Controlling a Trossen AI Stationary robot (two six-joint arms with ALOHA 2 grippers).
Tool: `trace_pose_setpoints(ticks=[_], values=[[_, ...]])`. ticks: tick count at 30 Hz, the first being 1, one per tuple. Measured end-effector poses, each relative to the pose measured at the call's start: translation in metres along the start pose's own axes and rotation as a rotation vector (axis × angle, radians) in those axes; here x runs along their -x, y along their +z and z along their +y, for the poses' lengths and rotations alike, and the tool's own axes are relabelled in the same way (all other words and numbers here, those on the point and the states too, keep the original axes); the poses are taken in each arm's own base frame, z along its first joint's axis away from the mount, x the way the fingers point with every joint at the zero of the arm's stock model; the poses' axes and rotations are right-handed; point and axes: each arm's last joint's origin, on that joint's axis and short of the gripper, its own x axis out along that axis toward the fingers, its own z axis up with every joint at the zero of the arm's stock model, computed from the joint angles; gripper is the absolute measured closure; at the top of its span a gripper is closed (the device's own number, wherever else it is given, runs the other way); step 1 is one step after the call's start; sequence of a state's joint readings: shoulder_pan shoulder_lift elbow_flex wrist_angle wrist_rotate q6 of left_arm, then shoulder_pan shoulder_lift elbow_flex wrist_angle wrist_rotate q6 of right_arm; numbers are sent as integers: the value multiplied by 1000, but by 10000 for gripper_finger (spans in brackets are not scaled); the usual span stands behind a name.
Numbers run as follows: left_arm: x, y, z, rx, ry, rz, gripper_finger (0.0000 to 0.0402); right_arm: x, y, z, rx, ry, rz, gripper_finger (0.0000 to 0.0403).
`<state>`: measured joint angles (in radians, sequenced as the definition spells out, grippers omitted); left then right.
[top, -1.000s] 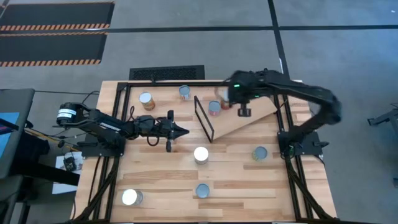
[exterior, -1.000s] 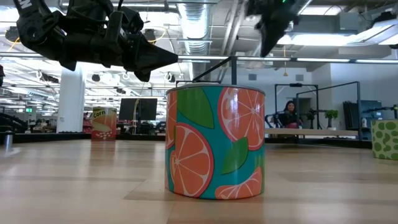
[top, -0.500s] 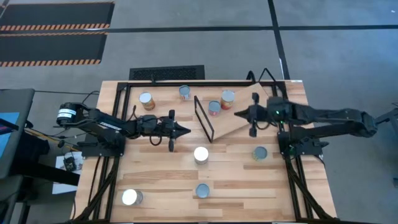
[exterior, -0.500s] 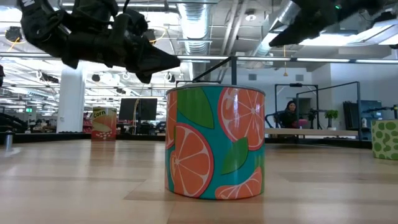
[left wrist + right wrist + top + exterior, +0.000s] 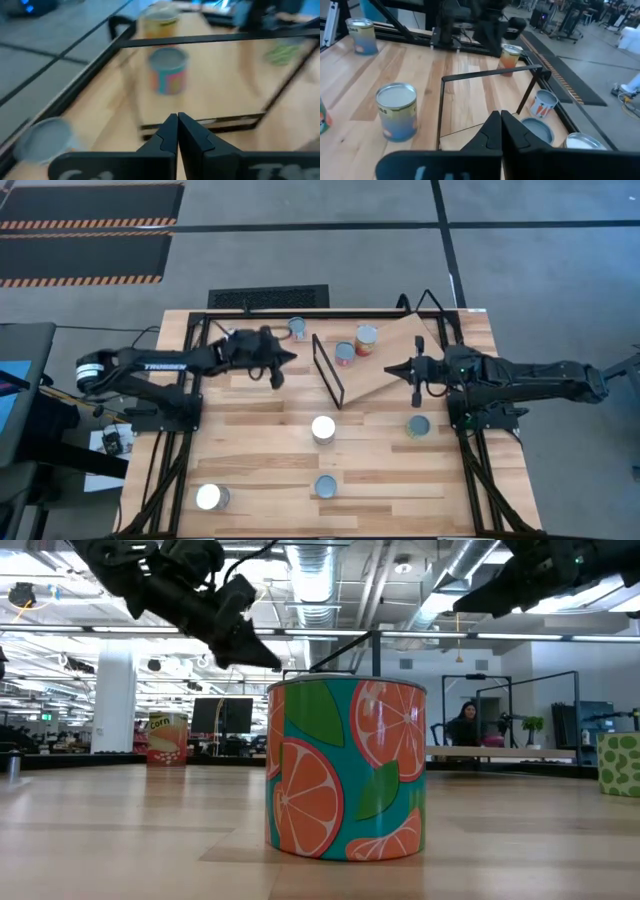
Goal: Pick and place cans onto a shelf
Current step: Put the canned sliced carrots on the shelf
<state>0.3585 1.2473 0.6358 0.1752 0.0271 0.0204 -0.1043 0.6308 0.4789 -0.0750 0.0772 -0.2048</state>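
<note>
High view: cans (image 5: 366, 339) beyond right gripper (image 5: 388, 369).

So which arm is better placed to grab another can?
Probably the left: its gripper hangs beside the far can, fingers together. The right gripper sits over the shelf, also shut.

Overhead camera looks straight down on my whole table (image 5: 260, 470). Low camera sits at tabletop level, very close to an orange-slice can (image 5: 346, 768), facing the room. My wrist cameras look past my closed fingertips; both share the shelf's wire frame (image 5: 490, 75).
</note>
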Motion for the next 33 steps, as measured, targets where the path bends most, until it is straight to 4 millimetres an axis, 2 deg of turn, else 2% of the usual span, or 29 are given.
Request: trace_pose_setpoints(ticks=[7, 12, 16, 21, 27, 33], values=[[2, 9, 55, 22, 100, 187, 401, -3, -2, 1, 23, 3, 14, 398], [-10, 18, 79, 4, 25, 233, 401, -5, -4, 1, 26, 7, 29, 392], [-32, 20, 88, -59, 25, 279, 393, -6, -4, 1, 26, 7, 34, 398], [-59, 16, 95, -120, 14, 337, 344, -7, -5, 2, 8, 9, 38, 396], [-77, 8, 101, -214, 48, 400, 277, -7, -5, 3, 9, 17, 38, 393], [-88, -2, 103, -289, 82, 442, 254, -7, -5, 4, 12, 22, 37, 398]])
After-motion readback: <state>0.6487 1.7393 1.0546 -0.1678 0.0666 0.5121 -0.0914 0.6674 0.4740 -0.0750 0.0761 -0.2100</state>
